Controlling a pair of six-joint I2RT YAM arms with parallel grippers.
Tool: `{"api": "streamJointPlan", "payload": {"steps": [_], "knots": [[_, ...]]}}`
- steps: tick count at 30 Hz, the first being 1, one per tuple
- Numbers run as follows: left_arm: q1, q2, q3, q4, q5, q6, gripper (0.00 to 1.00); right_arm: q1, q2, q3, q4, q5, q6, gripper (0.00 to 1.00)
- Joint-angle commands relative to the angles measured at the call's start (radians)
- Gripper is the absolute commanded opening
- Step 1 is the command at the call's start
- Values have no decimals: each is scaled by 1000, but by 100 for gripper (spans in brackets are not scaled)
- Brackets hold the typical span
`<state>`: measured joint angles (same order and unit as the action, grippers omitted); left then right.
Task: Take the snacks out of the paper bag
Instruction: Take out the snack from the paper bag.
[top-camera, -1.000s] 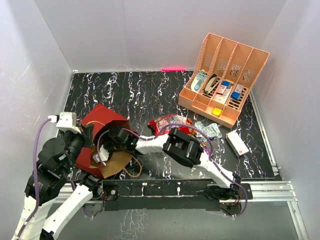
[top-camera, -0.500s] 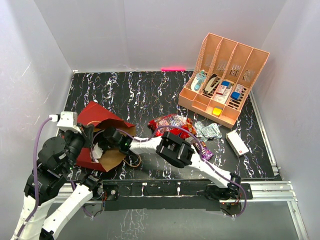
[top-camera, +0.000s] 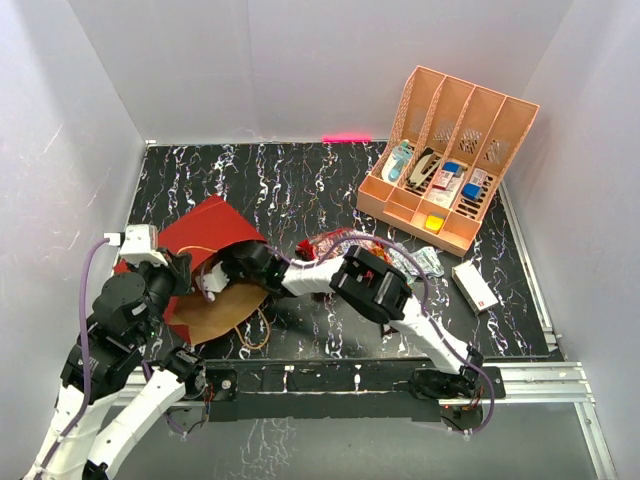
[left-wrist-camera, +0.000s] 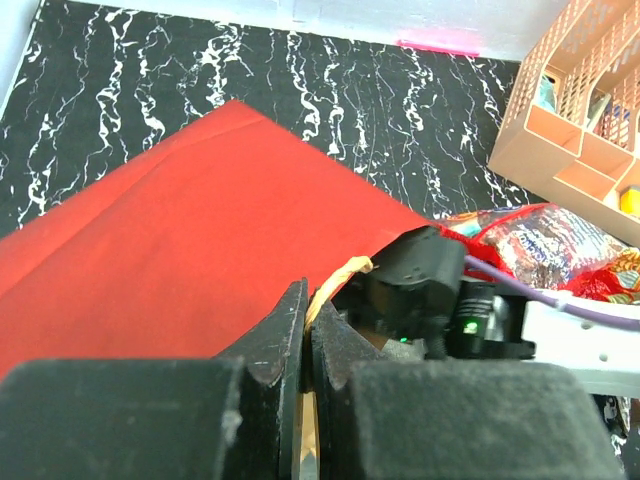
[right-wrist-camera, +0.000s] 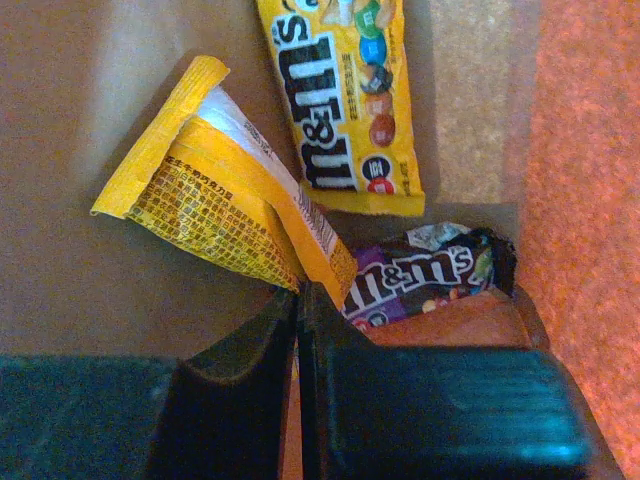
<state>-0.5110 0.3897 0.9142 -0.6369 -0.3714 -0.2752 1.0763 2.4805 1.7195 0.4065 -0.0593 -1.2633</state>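
The paper bag (top-camera: 205, 232), red outside and brown inside, lies on its side at the table's left, mouth facing right. My left gripper (left-wrist-camera: 308, 310) is shut on its tan cord handle (left-wrist-camera: 338, 272) at the mouth. My right gripper (right-wrist-camera: 298, 300) reaches inside the bag and is shut on the corner of a yellow snack packet (right-wrist-camera: 215, 205). Deeper inside lie a yellow M&M's packet (right-wrist-camera: 340, 100) and a purple-brown M&M's packet (right-wrist-camera: 425, 275). Outside the bag, a shiny red packet (top-camera: 325, 245) and small silvery packets (top-camera: 422, 262) rest on the black table.
A peach slotted organizer (top-camera: 450, 150) stands at the back right with small items in its slots. A flat white box (top-camera: 475, 287) lies to the right of the silvery packets. White walls enclose the black marbled table (top-camera: 290, 175). My right arm (top-camera: 375, 285) stretches across the table's near middle.
My right gripper has closed from open onto the yellow packet inside the bag. The bag has tipped flatter and its mouth has shifted right; my left gripper still holds the handle.
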Motion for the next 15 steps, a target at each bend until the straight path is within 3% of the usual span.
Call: {"api": "streamJointPlan", "payload": {"steps": [1,6,15], "knots": [[-4,-19,-21,21,-59,-55,0,-16,-169,-134,123,45,46,8],[-4,-19,-13,16,-75,-77,0,6,-301,-283,122,-23,116,8],[-4,39,45,-3,-64,-109,0,68,-503,-456,179,-136,480,8]]}}
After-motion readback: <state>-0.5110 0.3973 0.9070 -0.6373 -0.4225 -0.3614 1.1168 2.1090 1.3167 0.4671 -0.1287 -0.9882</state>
